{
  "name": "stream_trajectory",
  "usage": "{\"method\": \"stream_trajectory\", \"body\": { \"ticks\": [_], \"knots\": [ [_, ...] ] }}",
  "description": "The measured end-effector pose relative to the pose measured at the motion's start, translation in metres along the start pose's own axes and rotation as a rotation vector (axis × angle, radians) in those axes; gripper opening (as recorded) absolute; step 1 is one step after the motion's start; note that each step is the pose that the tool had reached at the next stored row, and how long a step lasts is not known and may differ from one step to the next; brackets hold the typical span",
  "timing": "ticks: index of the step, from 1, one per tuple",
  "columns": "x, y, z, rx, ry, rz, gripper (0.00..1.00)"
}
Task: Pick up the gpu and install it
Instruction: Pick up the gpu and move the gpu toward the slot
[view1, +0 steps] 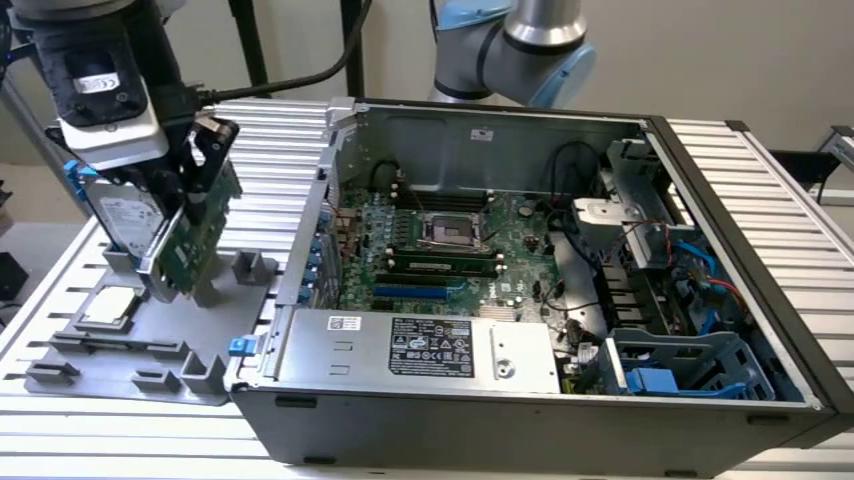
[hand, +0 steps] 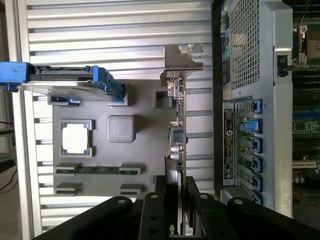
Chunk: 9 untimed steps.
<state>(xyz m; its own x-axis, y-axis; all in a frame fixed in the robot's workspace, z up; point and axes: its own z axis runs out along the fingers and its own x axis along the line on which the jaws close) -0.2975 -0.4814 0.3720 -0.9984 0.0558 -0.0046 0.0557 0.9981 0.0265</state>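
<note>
My gripper is closed on the gpu, one finger against each face, at the end opposite its silver bracket. The card stands on edge. In the exterior view it hangs from the gripper at the grey parts holder, its lower edge close to the slot blocks; I cannot tell whether it is clear of them.

I judge the gpu light and stiff but fragile: a thin board that would flex or crack if twisted. I would grip only its flat faces, away from its edge contacts, and squeeze gently.

Just beside it, at nine o'clock, stands the hard drive with blue rails. At seven o'clock the processor chip lies flat in its pocket. Farther off, at three o'clock, the open computer case shows its motherboard.
</note>
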Motion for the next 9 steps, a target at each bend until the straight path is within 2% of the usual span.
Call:
{"method": "stream_trajectory", "body": {
  "ticks": [9],
  "knots": [
    [-0.031, 0.0028, -0.0409, -0.0074, 0.0031, -0.009, 0.27]
  ]
}}
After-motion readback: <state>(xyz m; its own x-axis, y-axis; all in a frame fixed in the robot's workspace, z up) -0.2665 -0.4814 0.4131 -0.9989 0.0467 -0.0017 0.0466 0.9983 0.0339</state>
